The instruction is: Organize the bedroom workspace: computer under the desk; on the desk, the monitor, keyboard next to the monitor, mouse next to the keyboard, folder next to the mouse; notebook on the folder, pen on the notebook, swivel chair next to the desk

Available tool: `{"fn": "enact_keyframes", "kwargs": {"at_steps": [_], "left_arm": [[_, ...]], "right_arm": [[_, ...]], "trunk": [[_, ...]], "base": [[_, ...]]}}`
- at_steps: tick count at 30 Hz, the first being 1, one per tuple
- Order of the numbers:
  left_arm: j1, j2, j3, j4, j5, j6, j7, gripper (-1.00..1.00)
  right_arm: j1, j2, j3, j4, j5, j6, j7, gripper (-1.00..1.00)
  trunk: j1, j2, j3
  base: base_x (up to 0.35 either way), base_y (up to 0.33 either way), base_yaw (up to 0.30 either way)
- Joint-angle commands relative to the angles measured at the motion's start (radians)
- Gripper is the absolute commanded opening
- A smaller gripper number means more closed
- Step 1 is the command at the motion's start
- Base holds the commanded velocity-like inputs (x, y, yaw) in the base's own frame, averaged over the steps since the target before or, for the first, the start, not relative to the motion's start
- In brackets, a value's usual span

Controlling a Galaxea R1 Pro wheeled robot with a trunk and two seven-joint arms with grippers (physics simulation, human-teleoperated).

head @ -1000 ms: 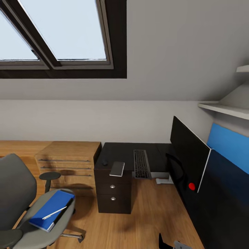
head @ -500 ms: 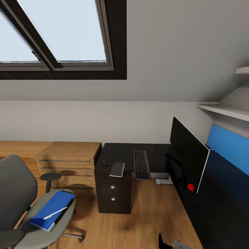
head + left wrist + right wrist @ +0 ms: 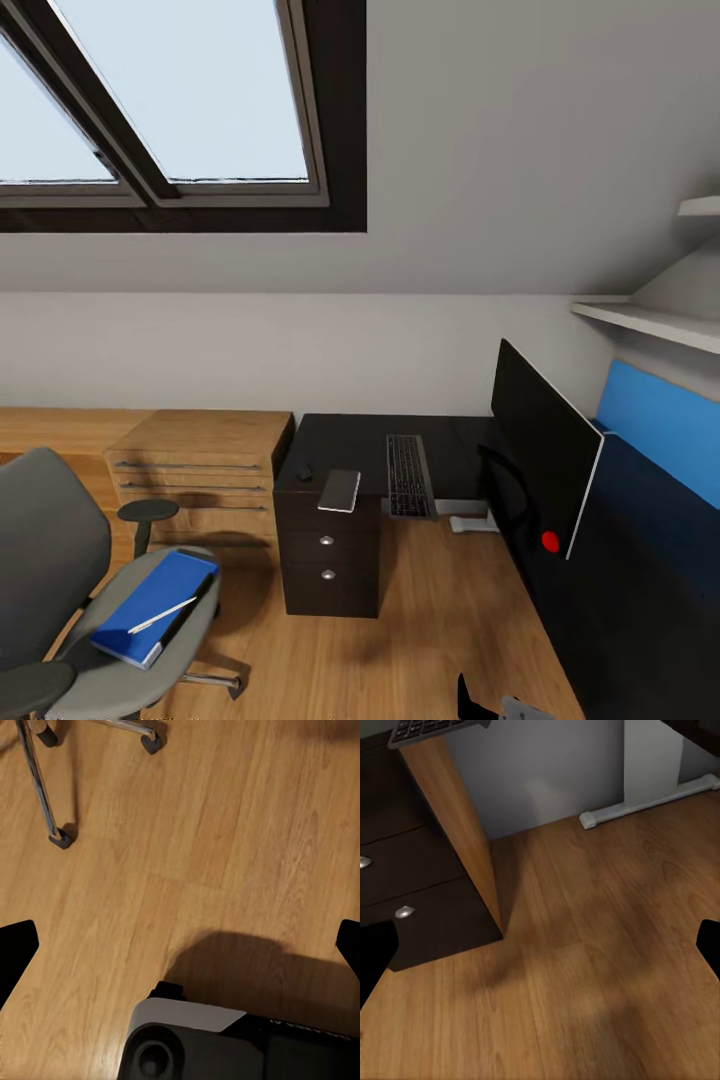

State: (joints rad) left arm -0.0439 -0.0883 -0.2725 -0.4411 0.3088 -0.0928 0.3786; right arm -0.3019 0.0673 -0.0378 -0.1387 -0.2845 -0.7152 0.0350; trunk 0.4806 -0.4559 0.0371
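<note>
The black desk carries the keyboard, a small dark mouse and the grey notebook, which juts over the front edge above the drawer pedestal. The monitor stands on the desk's right wing. At the lower left, the swivel chair holds the blue folder on its seat, with the pen lying on the folder. The computer is out of view. My left gripper is open above the floor near the chair's casters. My right gripper is open, low in front of the pedestal drawers.
A light-wood chest stands left of the desk, against the wall. Wooden floor stretches between chair, pedestal and the desk's right wing. A white desk foot lies on the floor. Shelves hang at the upper right, under a sloped ceiling with a skylight.
The whole head view has shifted slightly, so the camera has moved. The things on the desk and on the chair keep their places.
</note>
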Motion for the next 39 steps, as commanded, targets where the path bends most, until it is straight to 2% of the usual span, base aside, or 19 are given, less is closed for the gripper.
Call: {"fn": "enact_keyframes", "kwargs": {"at_steps": [1, 8, 18, 24, 32, 39], "left_arm": [[-0.001, 0.001, -0.008, 0.001, 0.01, -0.005, 0.006, 1.0], [-0.001, 0.001, -0.008, 0.001, 0.01, -0.01, 0.006, 1.0], [-0.001, -0.001, -0.008, 0.016, 0.009, -0.119, 0.007, 1.0], [-0.001, -0.001, -0.009, 0.022, 0.009, -0.126, 0.007, 1.0], [-0.001, -0.002, -0.01, 0.024, 0.008, -0.127, 0.007, 1.0], [-0.001, -0.002, -0.01, 0.024, 0.009, -0.128, 0.007, 1.0]], "right_arm": [[0.0, 0.0, -0.003, 0.001, -0.002, -0.003, 0.004, 1.0], [0.0, 0.0, -0.002, 0.001, -0.002, -0.003, 0.003, 1.0], [0.0, 0.0, -0.002, 0.001, -0.002, -0.003, 0.003, 1.0], [0.0, 0.0, -0.002, 0.001, -0.002, -0.003, 0.003, 1.0], [0.0, 0.0, -0.002, 0.001, -0.002, -0.003, 0.004, 1.0], [0.0, 0.0, -0.002, 0.001, -0.002, -0.003, 0.004, 1.0]], "trunk": [[-0.004, 0.007, 0.002], [-0.004, 0.007, -0.008], [-0.004, 0.007, -0.023], [-0.004, 0.007, -0.032], [-0.004, 0.007, -0.044], [-0.004, 0.007, -0.054]], "base": [[0.0, 0.0, 0.064], [0.0, 0.0, 0.077], [0.0, 0.0, 0.089], [0.006, 0.0, 0.092], [0.229, 0.0, 0.092], [0.059, 0.0, 0.041]]}}
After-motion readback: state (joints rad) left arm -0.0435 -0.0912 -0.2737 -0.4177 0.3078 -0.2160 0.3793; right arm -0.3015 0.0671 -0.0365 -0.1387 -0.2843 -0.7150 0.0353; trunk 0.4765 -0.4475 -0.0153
